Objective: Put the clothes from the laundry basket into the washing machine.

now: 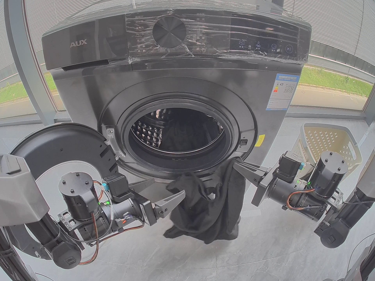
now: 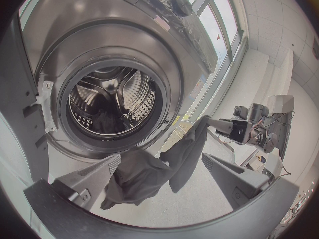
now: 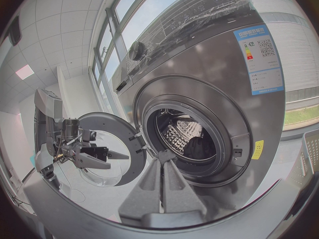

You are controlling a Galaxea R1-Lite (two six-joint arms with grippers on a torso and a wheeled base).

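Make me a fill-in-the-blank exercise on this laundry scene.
1. The right gripper is shut on a ____ garment.
2. The washing machine door stands ____.
3. The laundry basket sits on the robot's ____ side.
Missing words: black; open; right.

Pale floor (image 1: 273, 250), window (image 1: 343, 28), grass (image 1: 336, 79) outside

I am working in a glass-walled test room: a film-wrapped washing machine (image 1: 175, 79) is sitting on a tiled floor (image 1: 281, 246) before tall windows (image 1: 340, 28).
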